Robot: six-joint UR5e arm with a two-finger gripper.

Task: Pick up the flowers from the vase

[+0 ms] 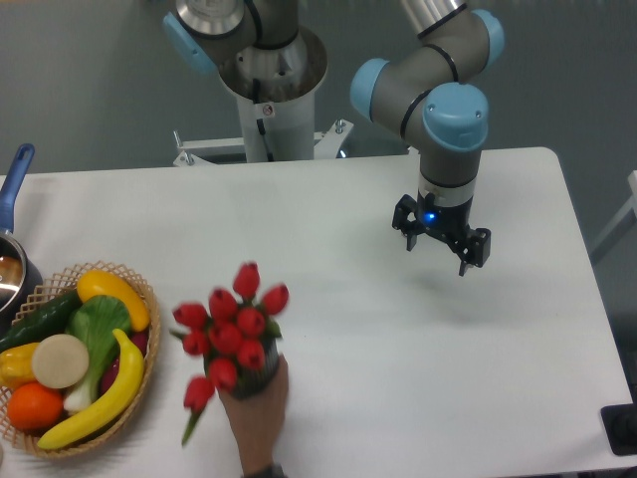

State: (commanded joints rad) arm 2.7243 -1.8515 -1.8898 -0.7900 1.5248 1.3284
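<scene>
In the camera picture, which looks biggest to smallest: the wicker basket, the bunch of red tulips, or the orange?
1. Wicker basket
2. Red tulips, held by a person's hand
3. Orange, clearly smallest

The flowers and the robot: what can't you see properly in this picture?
- The vase: almost all hidden, by the flowers above and a person's hand around it.
- The hand: its arm is cut off by the bottom edge.
- The gripper: its arm is cut off by the top edge.
- The pot with the blue handle: cut off by the left edge.
- The wicker basket: its lower left is cut off.
</scene>
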